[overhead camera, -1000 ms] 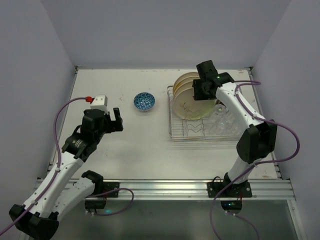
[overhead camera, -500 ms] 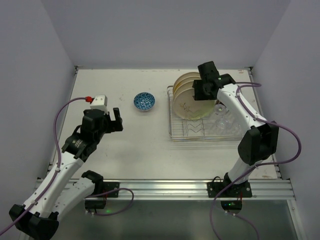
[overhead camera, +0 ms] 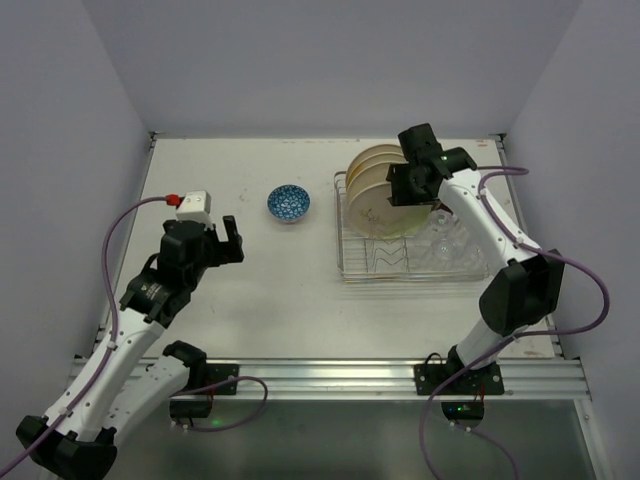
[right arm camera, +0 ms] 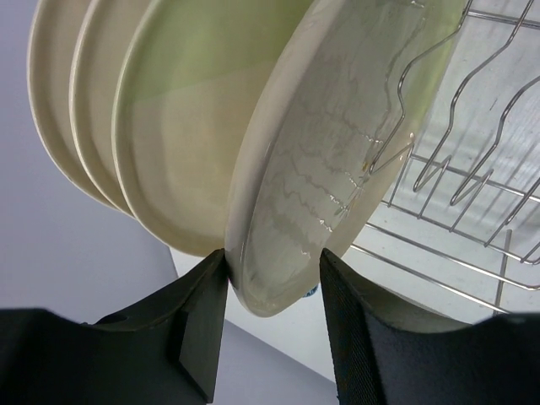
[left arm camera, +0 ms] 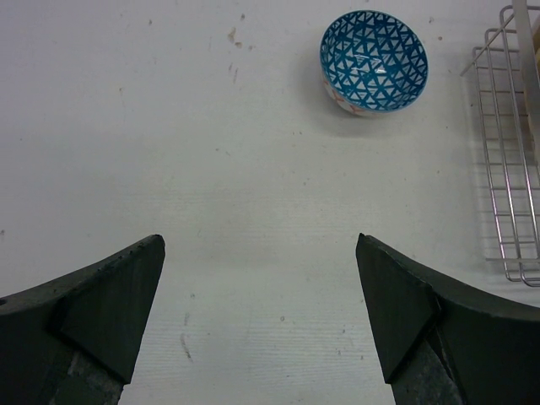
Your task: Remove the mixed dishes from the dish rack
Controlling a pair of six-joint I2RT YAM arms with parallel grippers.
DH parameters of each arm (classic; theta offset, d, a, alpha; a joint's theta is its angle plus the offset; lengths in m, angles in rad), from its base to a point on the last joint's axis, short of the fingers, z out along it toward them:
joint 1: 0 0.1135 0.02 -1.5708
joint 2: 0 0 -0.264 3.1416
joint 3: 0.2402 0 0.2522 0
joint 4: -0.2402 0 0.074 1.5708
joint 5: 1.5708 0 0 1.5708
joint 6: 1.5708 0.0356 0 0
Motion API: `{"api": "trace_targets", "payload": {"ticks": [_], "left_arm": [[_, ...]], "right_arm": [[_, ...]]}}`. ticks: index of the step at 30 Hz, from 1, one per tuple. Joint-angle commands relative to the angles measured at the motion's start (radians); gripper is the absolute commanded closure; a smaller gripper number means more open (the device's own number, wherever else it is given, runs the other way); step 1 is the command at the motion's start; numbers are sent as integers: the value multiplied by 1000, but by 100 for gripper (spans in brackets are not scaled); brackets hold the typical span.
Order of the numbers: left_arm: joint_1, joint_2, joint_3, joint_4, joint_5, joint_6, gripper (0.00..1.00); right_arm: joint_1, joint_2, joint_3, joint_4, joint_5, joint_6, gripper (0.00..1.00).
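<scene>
Four plates (overhead camera: 372, 180) stand upright in the dish rack (overhead camera: 345, 265), right of centre overhead — right gripper (overhead camera: 400, 186) at their top edge, bowl (overhead camera: 288, 203) out on the desk (overhead camera: 300, 300). Left wrist: left gripper (left arm camera: 259, 240), jaws wide, holding nothing. Right wrist: jaws stand part open around the front plate's rim; close, then lift straight up, clear of the dividers (right arm camera: 422, 160) and neighbouring plates.

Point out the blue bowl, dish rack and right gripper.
blue bowl (left arm camera: 374, 61): left wrist view, patterned inside.
dish rack (overhead camera: 390, 265): top external view, bare wire floor.
right gripper (right arm camera: 272, 272): right wrist view, midway between fingertips.
</scene>
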Motion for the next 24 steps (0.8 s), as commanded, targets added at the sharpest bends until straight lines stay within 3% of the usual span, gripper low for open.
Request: {"api": "trace_targets", "payload": {"ticks": [1, 11, 14, 24], "left_arm": [[-7, -12, 5, 7, -34, -10, 0], [-7, -15, 7, 5, -35, -12, 0], [-7, -16, 5, 5, -35, -12, 0], [-7, -19, 7, 4, -37, -13, 0]], "right_arm": [[-4, 46, 16, -214, 55, 2, 52], [-4, 131, 52, -219, 42, -20, 52], [-6, 128, 47, -222, 45, -20, 58], [-4, 88, 0, -182, 27, -52, 53]]}}
